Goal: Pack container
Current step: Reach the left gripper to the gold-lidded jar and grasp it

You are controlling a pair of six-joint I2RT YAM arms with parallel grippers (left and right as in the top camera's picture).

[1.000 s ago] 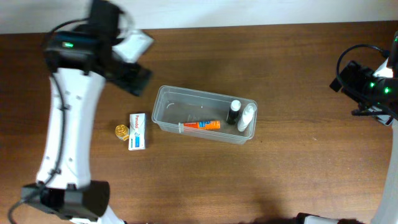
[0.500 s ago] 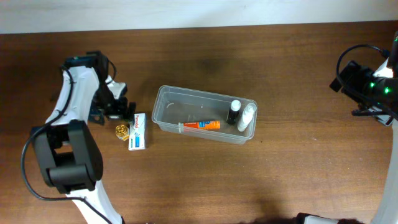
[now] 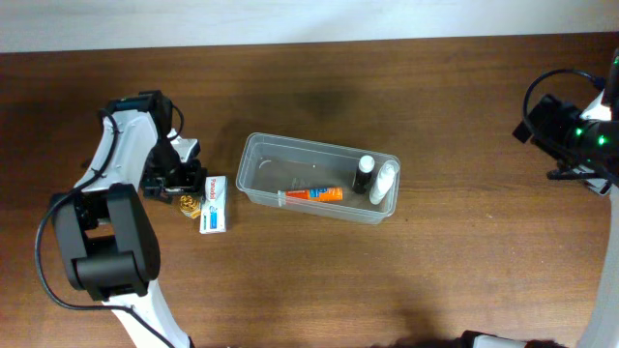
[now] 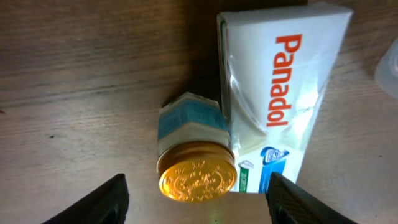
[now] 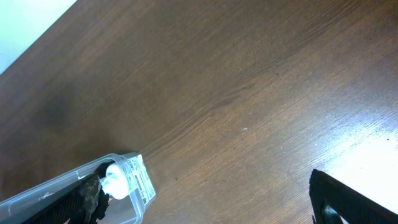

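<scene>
The left claw hangs partly open over a gold-lidded jar lying against the Panadol box on the bench, seemingly lined up to grip it. Beyond, the part-packed clear container sits mid-bench; the distant right claw is spread.

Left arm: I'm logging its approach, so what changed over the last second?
The left gripper came down from high near the back of the table to the gold-lidded jar beside the Panadol box. The jar now sits between its open fingers, and nothing has been taken hold of. The container, box, jar and right arm stayed put.
</scene>
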